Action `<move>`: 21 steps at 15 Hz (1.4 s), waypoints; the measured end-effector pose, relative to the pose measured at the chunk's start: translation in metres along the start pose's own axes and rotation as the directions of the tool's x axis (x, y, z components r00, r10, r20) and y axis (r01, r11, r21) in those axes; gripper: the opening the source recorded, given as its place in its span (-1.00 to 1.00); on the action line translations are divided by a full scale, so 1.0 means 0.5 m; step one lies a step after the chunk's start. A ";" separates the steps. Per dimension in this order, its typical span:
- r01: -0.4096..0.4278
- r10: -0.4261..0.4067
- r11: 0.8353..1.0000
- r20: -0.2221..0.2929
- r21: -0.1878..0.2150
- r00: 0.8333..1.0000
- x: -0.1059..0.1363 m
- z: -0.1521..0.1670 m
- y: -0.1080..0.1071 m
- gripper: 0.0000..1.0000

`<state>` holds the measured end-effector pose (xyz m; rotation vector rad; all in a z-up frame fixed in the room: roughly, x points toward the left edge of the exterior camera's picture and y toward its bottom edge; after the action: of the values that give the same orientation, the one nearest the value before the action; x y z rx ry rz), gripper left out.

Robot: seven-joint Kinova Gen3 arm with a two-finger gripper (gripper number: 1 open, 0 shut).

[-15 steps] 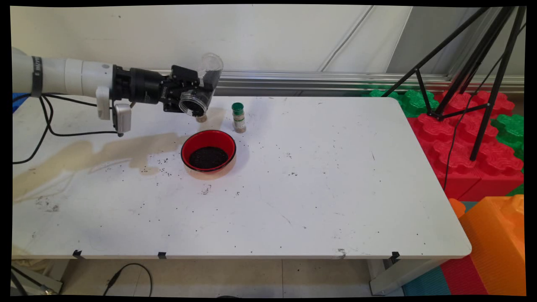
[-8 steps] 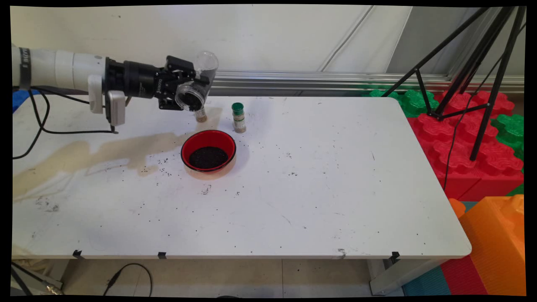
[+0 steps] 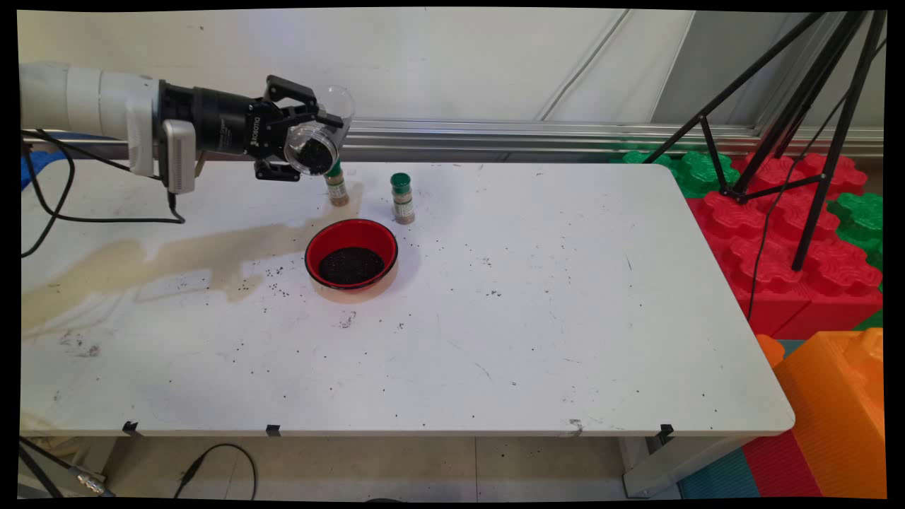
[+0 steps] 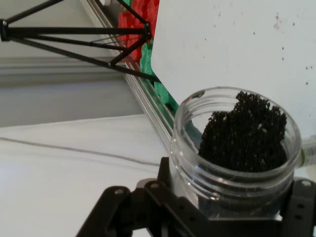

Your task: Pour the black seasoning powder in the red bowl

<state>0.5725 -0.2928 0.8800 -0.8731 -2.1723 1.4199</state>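
My tool [image 3: 311, 138] is clamped shut on a clear plastic jar [image 3: 314, 145], its two fingers pressing the jar's sides (the hand view shows the black linkage hugging the jar [image 4: 237, 153] from below). The jar lies tipped nearly on its side, held well above the far left part of the white bench [image 3: 495, 339], with its open mouth toward the camera in the main view. Dark granules [image 4: 244, 133] are heaped against one side of the jar's inside, reaching up to the threaded rim.

Against a second ago, my tool has drawn back to the left and risen a little, carrying the jar with it. It then hid the upper part of a small spice bottle; now that bottle [image 3: 336, 187], green-capped, shows just below and to the right of my tool. A second green-capped spice bottle [image 3: 402, 199] stands upright further to the right, unmoved.

The red bowl [image 3: 351, 262] sits on the bench below and to the right of my tool, well apart from it, in the same place as before, with a dark layer of the same granules in its bottom. Stray granules [image 3: 272, 276] speckle the bench around the bowl, and my arm's tan shadow [image 3: 162, 258] runs across the bench beneath it.
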 end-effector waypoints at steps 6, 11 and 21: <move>0.139 -0.139 0.990 0.003 -0.018 0.990 0.018 -0.023 -0.026 -1.00; 0.293 -0.293 0.955 -0.001 -0.042 0.956 0.038 -0.041 -0.051 -1.00; 0.588 -0.593 0.801 -0.016 -0.111 0.805 0.077 -0.062 -0.091 -1.00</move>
<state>0.5513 -0.2589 0.9341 -0.1993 -2.2136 0.9642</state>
